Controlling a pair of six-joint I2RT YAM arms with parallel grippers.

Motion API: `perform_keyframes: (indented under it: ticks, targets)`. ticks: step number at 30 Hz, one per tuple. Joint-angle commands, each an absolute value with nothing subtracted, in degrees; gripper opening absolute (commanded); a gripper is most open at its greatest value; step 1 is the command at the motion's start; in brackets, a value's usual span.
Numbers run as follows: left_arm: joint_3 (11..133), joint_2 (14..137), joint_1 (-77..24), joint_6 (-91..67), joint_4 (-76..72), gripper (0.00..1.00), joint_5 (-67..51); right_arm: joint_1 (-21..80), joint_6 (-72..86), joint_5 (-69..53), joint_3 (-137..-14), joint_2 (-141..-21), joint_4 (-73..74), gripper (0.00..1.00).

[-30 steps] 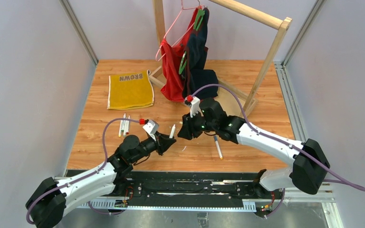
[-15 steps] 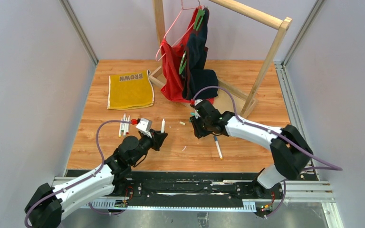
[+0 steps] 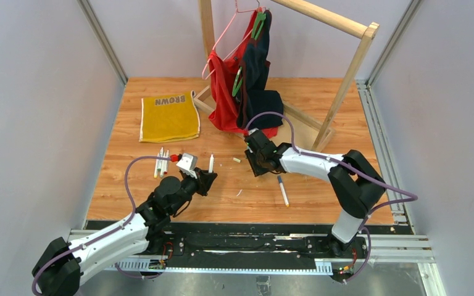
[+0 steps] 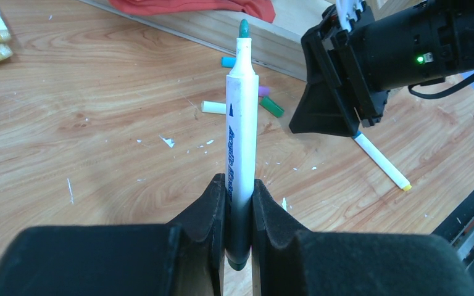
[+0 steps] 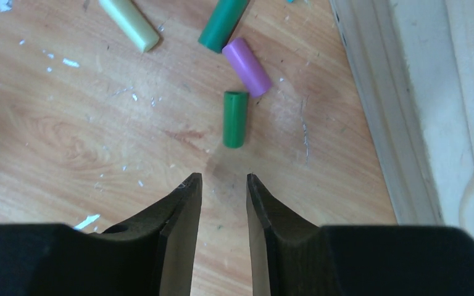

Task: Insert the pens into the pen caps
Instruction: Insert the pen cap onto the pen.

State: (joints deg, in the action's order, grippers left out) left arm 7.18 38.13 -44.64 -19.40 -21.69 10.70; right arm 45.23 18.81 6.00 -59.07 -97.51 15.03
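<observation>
My left gripper [image 4: 239, 185] is shut on a white pen [image 4: 241, 123] that stands upright in it, teal tip up; from above, pen [image 3: 211, 162] and left gripper [image 3: 208, 177] sit left of centre. Several pen caps lie near the rack's base: a green cap [image 5: 235, 118], a purple cap [image 5: 247, 66], a darker green cap [image 5: 222, 24] and a pale yellow cap [image 5: 129, 24]. My right gripper [image 5: 224, 179] hovers open just short of the green cap, nothing between its fingers. Another pen [image 3: 282, 190] lies on the table near the right gripper [image 3: 258, 163]. Three more pens [image 3: 160, 162] lie at the left.
A wooden clothes rack [image 3: 345, 74] with red and dark garments stands at the back; its base beam [image 5: 407, 92] runs right beside the caps. A yellow towel [image 3: 170, 116] lies back left. White scraps dot the wood.
The right gripper has moved right and down over the caps, away from the left gripper. The left gripper pulled back with its pen a second ago and has since held still.
</observation>
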Motion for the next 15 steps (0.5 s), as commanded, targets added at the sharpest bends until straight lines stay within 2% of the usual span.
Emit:
perform_keyframes:
  ticks: [1,15]
  targets:
    - [7.7,38.1,-44.4,-19.5,-22.8,0.00,11.4,44.3,18.9,10.5,-61.1,-99.9,11.9,0.33]
    - [7.7,38.0,-44.4,-19.4,-22.8,0.00,11.4,43.9,19.0,11.2,-63.8,-104.3,10.3,0.29]
